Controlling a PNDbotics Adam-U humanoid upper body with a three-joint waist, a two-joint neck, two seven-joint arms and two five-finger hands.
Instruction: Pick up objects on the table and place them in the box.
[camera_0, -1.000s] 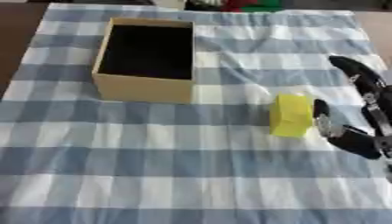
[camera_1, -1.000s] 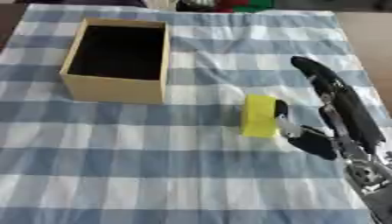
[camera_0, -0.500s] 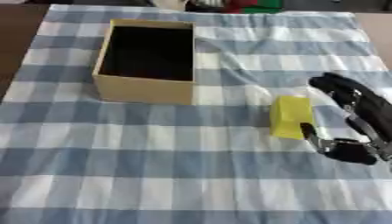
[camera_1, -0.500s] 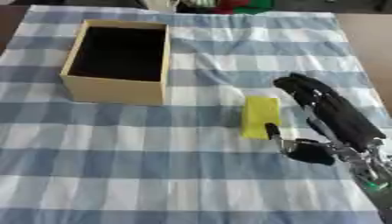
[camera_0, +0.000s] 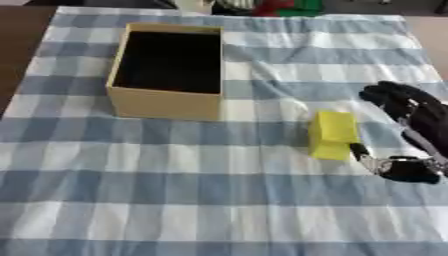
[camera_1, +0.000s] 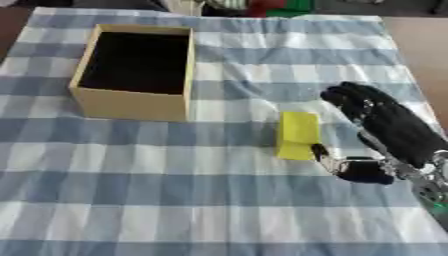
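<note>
My right hand (camera_1: 385, 130) open beside yellow block (camera_1: 298, 135); close thumb and fingers squarely across it; box (camera_1: 136, 72) waits.

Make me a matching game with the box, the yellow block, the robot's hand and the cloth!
Things:
1. box
2. yellow block
3. right hand
4. cloth

Descriptions:
A. blue and white checks, covering the table
B. black, at the right side, just beside the block
C. tan outside, dark and empty inside, at the upper left
D. bright, lying on the cloth, right of the box

Pairs: 1-C, 2-D, 3-B, 4-A
</note>
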